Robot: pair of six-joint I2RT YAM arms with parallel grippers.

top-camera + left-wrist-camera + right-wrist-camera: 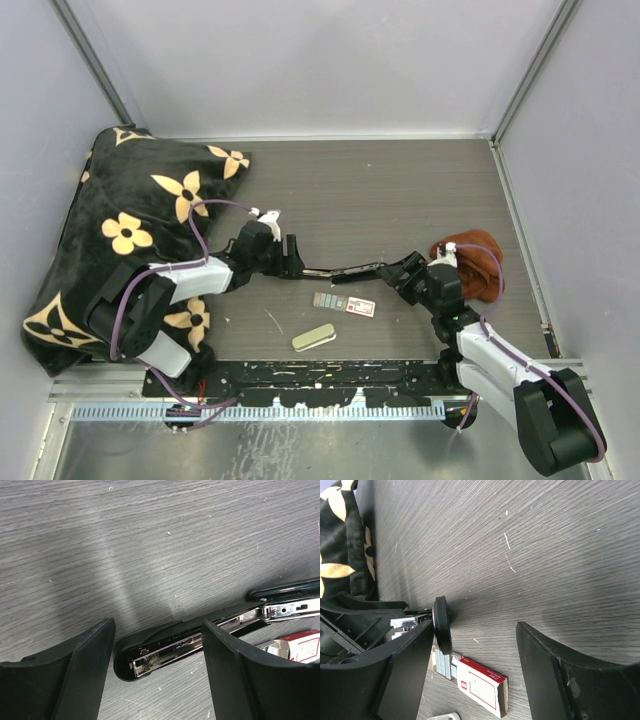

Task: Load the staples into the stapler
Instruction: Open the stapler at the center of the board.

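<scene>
The black stapler lies swung open on the table between my two grippers. In the left wrist view its chrome magazine channel faces up. Its rounded end sits between the open fingers of my left gripper, and the right finger hides part of it. My left gripper is at the stapler's left end. My right gripper stands open at the right end, the stapler's black tip beside its left finger. The silvery staples lie partly in their red-and-white box.
A cream-green oblong lies near the front edge. A black cushion with tan flowers fills the left side. A brown cloth sits right of my right gripper. Grey walls close the table on three sides.
</scene>
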